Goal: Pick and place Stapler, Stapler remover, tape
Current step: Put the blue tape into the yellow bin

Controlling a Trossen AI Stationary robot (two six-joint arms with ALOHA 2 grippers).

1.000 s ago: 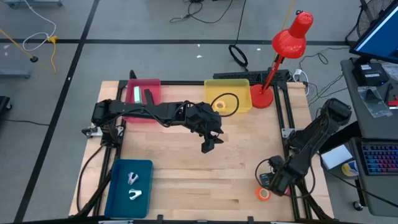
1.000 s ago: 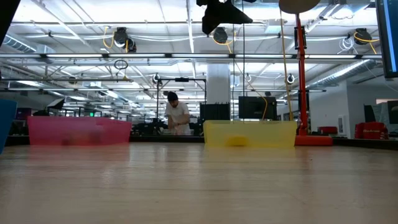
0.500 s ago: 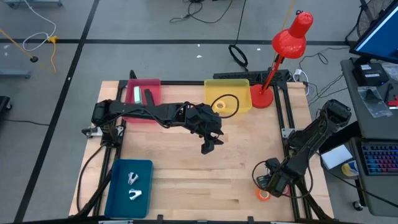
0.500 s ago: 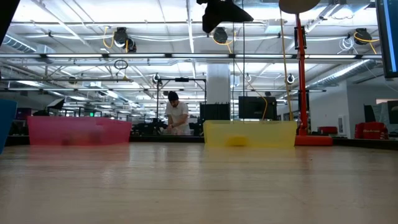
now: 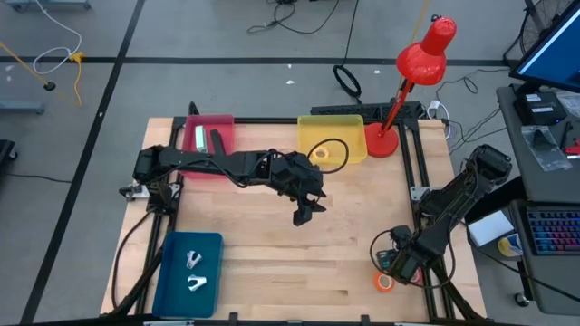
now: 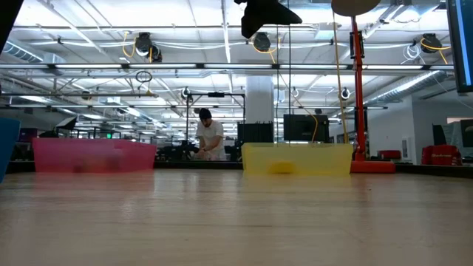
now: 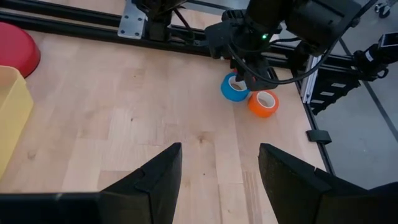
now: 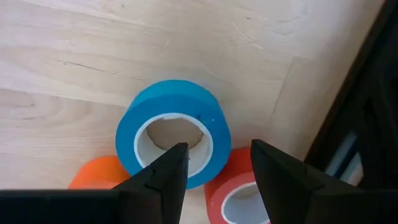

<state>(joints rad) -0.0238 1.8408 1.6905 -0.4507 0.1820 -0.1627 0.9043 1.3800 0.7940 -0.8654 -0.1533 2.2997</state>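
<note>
Right gripper [image 8: 213,168] scarcely shifted, open (fingers apart) astride blue tape [image 8: 173,134], touching orange rolls [image 8: 94,173].

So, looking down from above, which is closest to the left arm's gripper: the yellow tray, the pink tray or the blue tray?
1. Yellow tray, just behind the left gripper, at the table's far edge.
2. Pink tray, far-left corner.
3. Blue tray, near-left corner; roughly as far as the pink one, hard to call.

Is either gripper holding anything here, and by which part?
Nothing is held. The left gripper hangs open and empty; the right gripper is open above the blue tape roll.
</note>
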